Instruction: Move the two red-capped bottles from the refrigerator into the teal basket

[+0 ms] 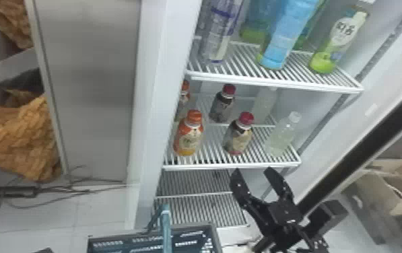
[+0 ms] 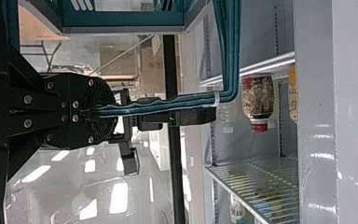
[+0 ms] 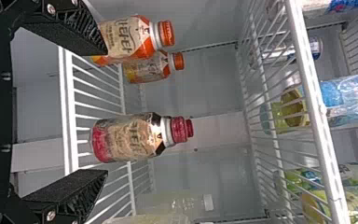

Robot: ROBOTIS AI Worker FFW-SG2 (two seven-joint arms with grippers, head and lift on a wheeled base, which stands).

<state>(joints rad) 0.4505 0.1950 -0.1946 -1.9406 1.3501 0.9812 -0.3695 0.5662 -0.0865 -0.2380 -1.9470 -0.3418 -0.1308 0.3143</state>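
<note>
Two red-capped bottles (image 1: pixel 238 138) share a refrigerator shelf (image 1: pixel 232 166), right tool (image 1: pixel 253 170) wide, left tool (image 2: pixel 95 111) gripping basket handle (image 1: pixel 166 228).

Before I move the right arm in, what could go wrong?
The open black right gripper might snag the white wire shelf ahead of it. It could also tip the orange-capped plastic bottle beside the front red-capped bottle. The teal plastic basket, held by its handle in the left gripper, may swing.
</note>
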